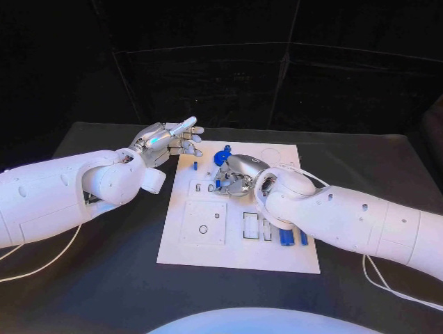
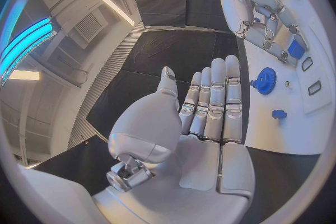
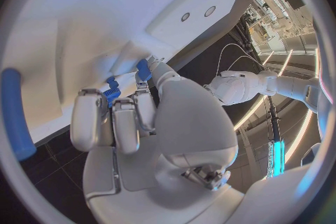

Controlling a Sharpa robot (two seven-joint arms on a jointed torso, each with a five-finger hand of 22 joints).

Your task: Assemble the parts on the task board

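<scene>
Worktop (image 1: 101, 278): black surface; the task board sits in its middle, with bare black surface all round it, widest on the left and right.
Task board (image 1: 231, 254): white plate, long side running near to far; its near half is mostly bare, with shallow recesses and slots toward the middle.
Left hand (image 1: 166, 141): hovers just off the board's far left corner, over the black surface; fingers straight and together, palm bare, released and holding nothing. In the left wrist view (image 2: 210, 117) the flat fingers point alongside the board's edge.
Right hand (image 1: 239, 174): over the far middle of the board, palm down, fingers curled onto the plate. In the right wrist view (image 3: 133, 117) the fingertips close round a small blue part (image 3: 112, 92) pressed against the white surface, so it is grasping that piece.
Blue gear (image 1: 222, 156): stands on the board just beyond the right hand, close to the far edge; the left wrist view (image 2: 265, 79) shows it as a toothed disc.
Small blue peg (image 1: 194, 165): near the board's left edge, between the two hands.
Blue rods (image 1: 286, 236): lie side by side near the board's right edge, partly under the right forearm.
Open room: the board's near end lies free of both arms.
</scene>
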